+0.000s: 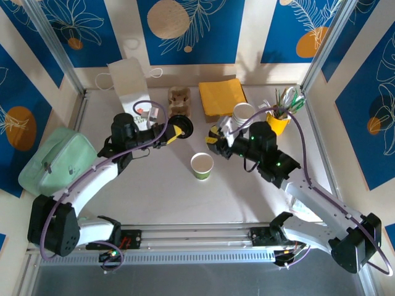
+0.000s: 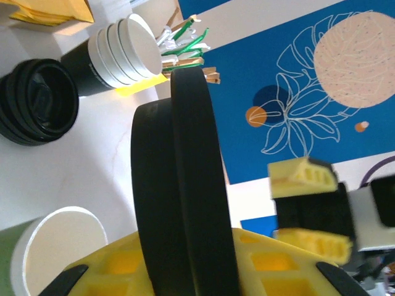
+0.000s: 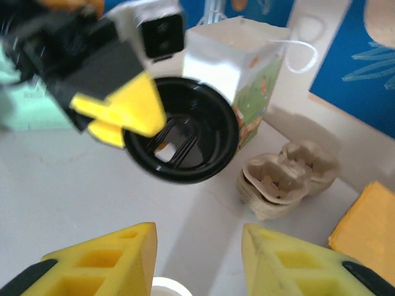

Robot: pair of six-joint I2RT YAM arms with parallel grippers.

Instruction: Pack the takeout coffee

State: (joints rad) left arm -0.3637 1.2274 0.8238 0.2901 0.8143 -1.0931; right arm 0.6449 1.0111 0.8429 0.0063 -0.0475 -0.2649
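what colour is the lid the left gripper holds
Black; the lid shows best in the right wrist view.

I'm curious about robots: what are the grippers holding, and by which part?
Left gripper pinches the round black plastic lid by its rim; right gripper holds nothing.

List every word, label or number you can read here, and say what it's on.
Nothing is legible.
The white paper bag has a colourful printed picture; any lettering is too blurred to read.
The pale green pouch has small dark marks, too small to read.
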